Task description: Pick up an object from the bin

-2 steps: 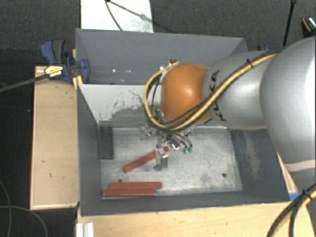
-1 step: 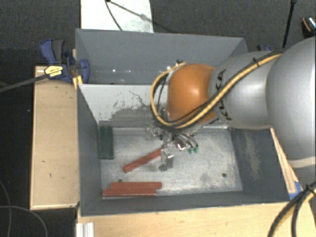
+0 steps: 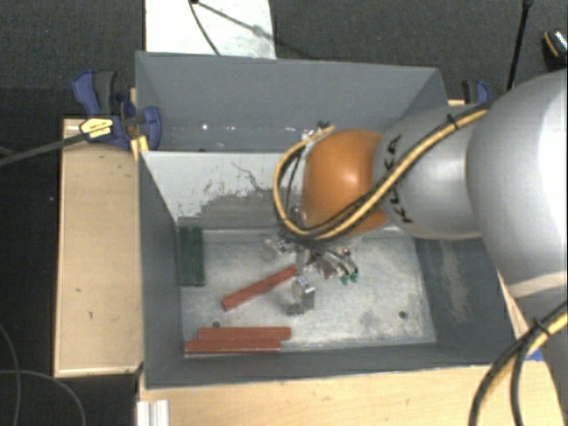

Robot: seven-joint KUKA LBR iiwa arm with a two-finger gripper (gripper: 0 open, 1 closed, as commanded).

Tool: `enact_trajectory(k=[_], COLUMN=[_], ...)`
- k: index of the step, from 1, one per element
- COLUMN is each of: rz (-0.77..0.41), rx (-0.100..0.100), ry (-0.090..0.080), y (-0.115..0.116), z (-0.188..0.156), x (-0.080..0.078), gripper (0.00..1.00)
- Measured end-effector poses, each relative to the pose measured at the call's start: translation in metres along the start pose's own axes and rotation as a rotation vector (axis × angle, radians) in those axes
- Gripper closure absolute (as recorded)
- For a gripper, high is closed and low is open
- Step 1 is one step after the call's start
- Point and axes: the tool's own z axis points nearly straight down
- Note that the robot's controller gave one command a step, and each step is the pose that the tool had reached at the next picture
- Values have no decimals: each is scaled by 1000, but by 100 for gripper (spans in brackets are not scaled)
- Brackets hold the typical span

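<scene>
Dull metal bin, matt pieces, glossy robot cover

The bin (image 3: 169, 238) is grey sheet metal with a matt finish. Its floor is worn, with whitish scratches and rough scuff marks, most of them near the back wall. The dark green block (image 3: 191, 256) looks matt and a little rough. The reddish-brown stick (image 3: 257, 289) and the flat reddish-brown bar (image 3: 238, 339) are matt, without shine. The orange cover (image 3: 337, 180) is smooth and glossy, like plastic. The arm (image 3: 497, 167) has a smooth silver-grey shell with a soft sheen. The yellow-and-black cable (image 3: 426, 140) looks smooth.
</scene>
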Motion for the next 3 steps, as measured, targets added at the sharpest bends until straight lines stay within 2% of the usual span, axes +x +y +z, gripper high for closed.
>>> enact_trajectory(k=[1,2,3], rz=[4,5,8], rx=[-1,-1,0], ry=[-1,-2,-7], y=[0,0,0], z=[-1,-1,-20], x=[-1,-1,-2], gripper=[0,100,100])
